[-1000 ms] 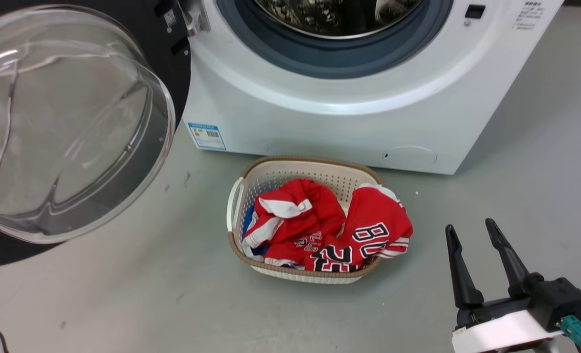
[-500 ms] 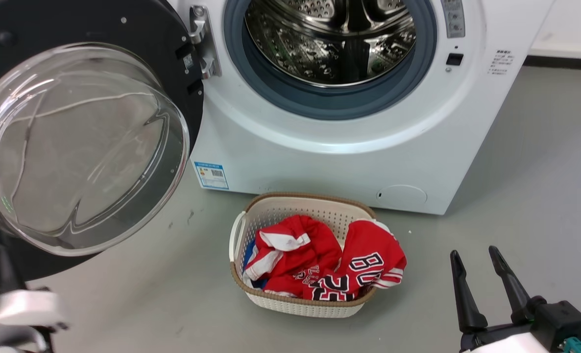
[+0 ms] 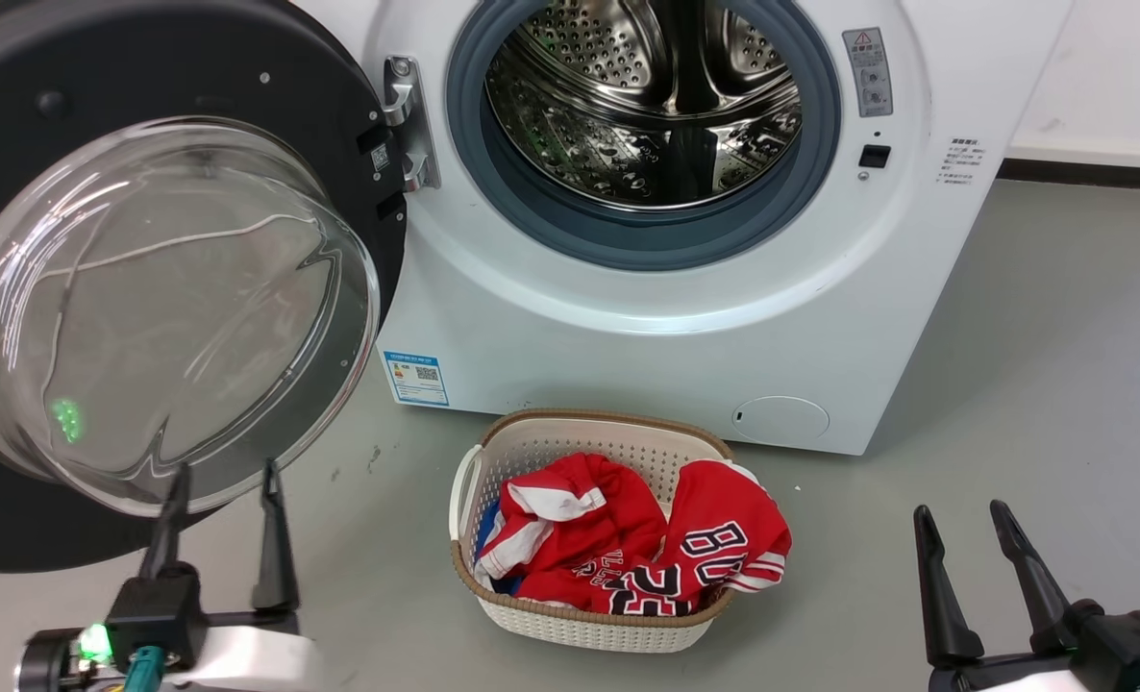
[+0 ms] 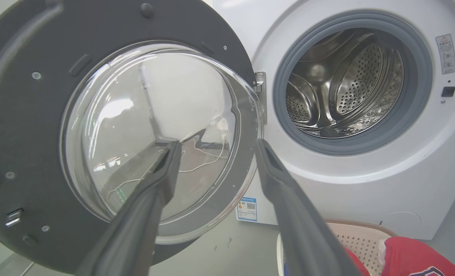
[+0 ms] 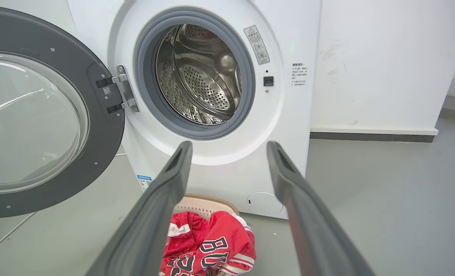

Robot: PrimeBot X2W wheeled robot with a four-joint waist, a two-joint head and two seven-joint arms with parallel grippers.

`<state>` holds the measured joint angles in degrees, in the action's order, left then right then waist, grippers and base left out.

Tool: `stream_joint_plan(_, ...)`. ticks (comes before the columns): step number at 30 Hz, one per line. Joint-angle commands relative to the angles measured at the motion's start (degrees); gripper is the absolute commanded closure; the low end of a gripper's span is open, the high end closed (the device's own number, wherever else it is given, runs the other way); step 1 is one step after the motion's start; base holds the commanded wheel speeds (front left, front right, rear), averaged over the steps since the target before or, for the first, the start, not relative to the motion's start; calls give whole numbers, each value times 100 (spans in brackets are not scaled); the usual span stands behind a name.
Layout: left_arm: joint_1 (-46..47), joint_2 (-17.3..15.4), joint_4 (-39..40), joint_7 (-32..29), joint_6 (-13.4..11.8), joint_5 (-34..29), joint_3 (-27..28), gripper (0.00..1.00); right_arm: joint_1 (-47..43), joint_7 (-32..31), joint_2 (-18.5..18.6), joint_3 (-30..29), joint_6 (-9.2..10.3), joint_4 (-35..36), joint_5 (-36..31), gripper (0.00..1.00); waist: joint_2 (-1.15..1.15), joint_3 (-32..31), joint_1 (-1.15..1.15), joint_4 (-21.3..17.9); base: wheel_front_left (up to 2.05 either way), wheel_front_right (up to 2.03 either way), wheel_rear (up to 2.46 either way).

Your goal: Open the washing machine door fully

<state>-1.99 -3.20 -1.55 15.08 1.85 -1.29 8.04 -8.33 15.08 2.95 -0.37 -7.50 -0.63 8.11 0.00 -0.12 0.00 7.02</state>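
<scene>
We log the washing machine door [image 3: 161, 308] swung out on its hinge [image 3: 407, 120]. In the head view it sits at 9 o'clock from the steel drum [image 3: 642, 106], inner face and bulging glass bowl turned toward us, drum mouth fully exposed.

Left gripper [image 3: 226, 468]: 7 o'clock of the head view, fingers spread apart, holding nothing. Its tips lie just under the bowl's lower rim; we cannot tell whether they touch it.

Right gripper [image 3: 957, 507]: 5 o'clock, fingers likewise parted and empty, above the floor [image 3: 1060, 384], well apart from the door.

A basket [image 3: 464, 481] of red jerseys [image 3: 628, 538] rests at 6 o'clock from the drum, just in front of the machine [image 3: 628, 356].
</scene>
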Motion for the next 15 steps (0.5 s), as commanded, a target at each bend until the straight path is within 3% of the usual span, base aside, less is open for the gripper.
stream_joint_plan(1, -26, -2, 21, 13, -19, 41, -26, 0, -64, 12, -15, -7, 1, 14, 3, 0, 0, -11, 0, -15, 0, 0, 0)
stream_joint_plan(9, -287, 27, 24, 13, -82, 281, -635, 0, -153, 12, -15, -104, 1, 172, -12, 0, 0, -85, 0, -212, 0, 0, 0)
stream_joint_plan(15, -440, 30, 92, 13, -225, 346, -738, 0, -244, 12, -15, -146, 1, 352, -49, 0, 0, -122, 0, -448, 0, 0, 0)
